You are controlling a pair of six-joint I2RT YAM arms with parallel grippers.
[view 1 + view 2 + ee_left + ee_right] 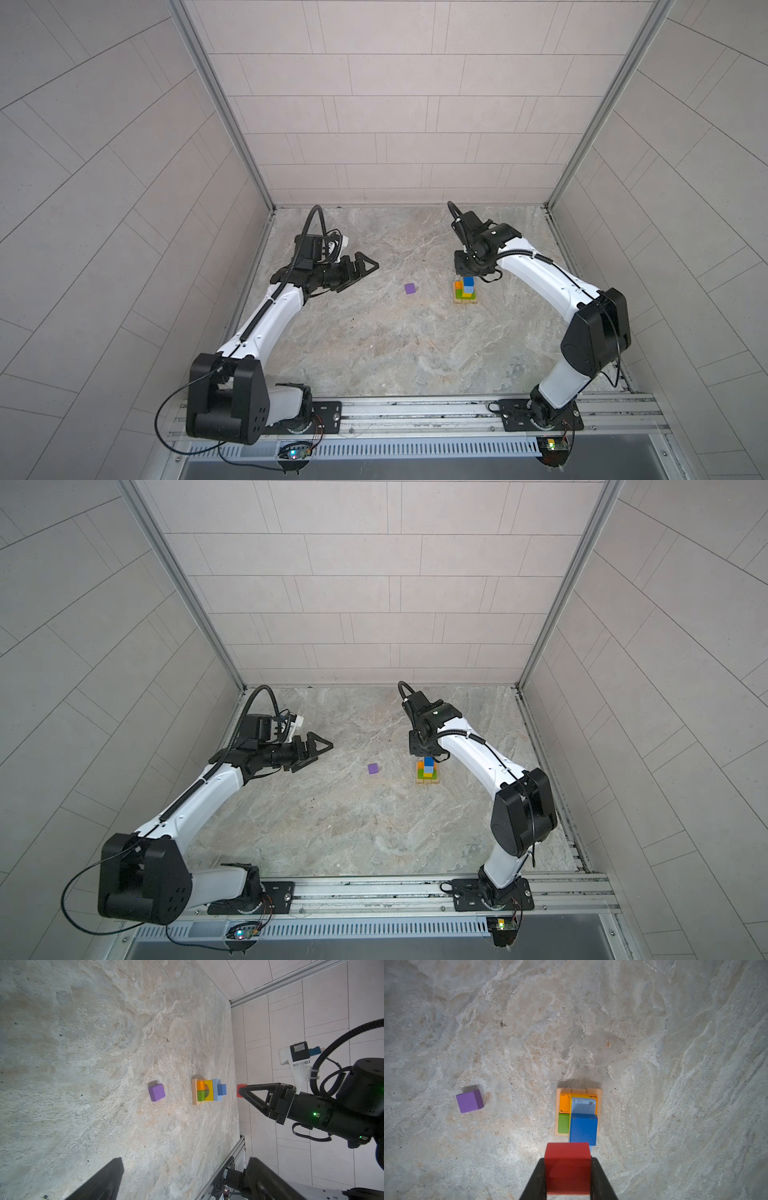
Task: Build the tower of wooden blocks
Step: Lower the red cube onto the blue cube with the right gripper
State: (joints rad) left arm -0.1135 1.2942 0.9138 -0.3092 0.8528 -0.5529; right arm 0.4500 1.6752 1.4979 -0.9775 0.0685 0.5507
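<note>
The tower (465, 291) (427, 771) stands right of the table's middle. It has a tan base (599, 1093), orange (564, 1103), green (563, 1123) and yellow blocks, a light-blue oblong (584, 1105) and a blue cube (583, 1128) on top. My right gripper (568, 1159) (467, 270) hangs above the tower, shut on a red cube (568, 1167) (241, 1090), which is clear of the blue cube. A purple cube (410, 288) (373, 768) (156, 1092) lies alone to the tower's left. My left gripper (361, 274) (185, 1167) stands open and empty, left of the purple cube.
The marble table (395, 340) is walled by tiled panels at the back and both sides. A metal rail (415, 409) with both arm bases runs along the front edge.
</note>
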